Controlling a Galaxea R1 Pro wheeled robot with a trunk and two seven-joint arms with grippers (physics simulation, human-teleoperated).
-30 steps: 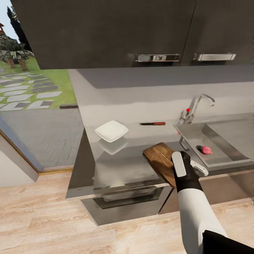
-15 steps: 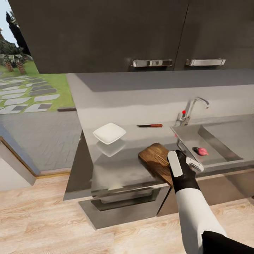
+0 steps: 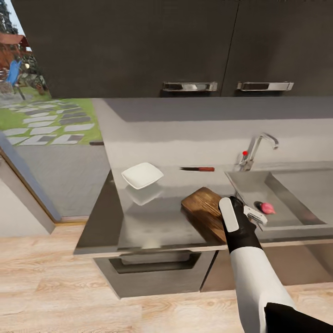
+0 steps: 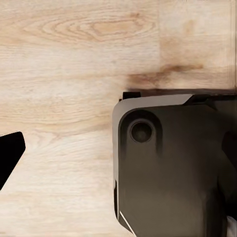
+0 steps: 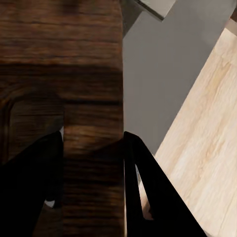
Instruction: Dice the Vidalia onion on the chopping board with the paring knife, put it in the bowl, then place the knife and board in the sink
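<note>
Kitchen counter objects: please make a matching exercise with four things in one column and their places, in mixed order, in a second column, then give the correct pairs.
Things:
1. Vidalia onion
2. paring knife
3. bowl
4. chopping board

Places:
A. between the right gripper's fingers, at the countertop's front edge
B. inside the sink
C. near the countertop's left end
D. at the back of the countertop, near the tap

Pairs: 1-B, 2-D, 3-C, 4-A

Right gripper [image 5: 94,173] clamped on board edge, arm extended.
</note>
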